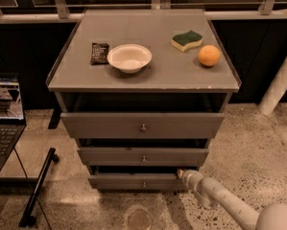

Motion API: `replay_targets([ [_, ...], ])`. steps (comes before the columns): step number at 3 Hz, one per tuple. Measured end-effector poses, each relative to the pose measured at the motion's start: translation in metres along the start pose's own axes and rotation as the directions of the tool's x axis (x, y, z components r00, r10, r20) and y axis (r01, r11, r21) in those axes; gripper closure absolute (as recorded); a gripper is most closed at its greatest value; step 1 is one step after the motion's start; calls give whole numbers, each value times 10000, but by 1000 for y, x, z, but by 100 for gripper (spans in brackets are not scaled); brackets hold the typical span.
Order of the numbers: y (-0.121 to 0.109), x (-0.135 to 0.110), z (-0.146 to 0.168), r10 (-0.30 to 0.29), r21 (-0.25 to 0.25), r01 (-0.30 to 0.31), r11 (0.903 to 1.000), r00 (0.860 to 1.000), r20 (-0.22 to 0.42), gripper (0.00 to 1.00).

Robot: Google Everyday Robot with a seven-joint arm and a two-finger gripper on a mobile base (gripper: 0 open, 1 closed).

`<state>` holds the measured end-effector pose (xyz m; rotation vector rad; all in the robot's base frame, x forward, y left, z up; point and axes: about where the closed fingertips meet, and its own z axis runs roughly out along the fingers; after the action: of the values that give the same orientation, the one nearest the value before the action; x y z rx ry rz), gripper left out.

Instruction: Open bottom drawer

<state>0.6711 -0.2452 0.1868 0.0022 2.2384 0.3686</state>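
Note:
The bottom drawer [133,181] is the narrowest grey front of three, low in the cabinet, with a small round knob [144,184] at its centre. It stands slightly pulled out, with a dark gap above its top edge. My gripper [180,174] is at the end of the white arm that comes in from the lower right. It sits at the drawer's upper right corner, touching or very close to the front panel's top edge.
The cabinet top [148,78] holds a white bowl [129,57], a dark packet [99,52], a green sponge [186,40] and an orange [209,55]. A laptop [4,114] and a black stand leg [38,188] are at the left. A white post [280,83] stands at the right.

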Motion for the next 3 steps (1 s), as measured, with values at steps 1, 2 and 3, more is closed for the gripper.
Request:
replay_targets([
  [1, -5, 14, -5, 449, 285, -434, 9986, 9975, -548, 100],
  [2, -5, 25, -14, 910, 433, -869, 9953, 9902, -1063, 100],
  [3, 0, 34, -23, 1250, 404, -1202, 9919, 9804, -1524, 100],
])
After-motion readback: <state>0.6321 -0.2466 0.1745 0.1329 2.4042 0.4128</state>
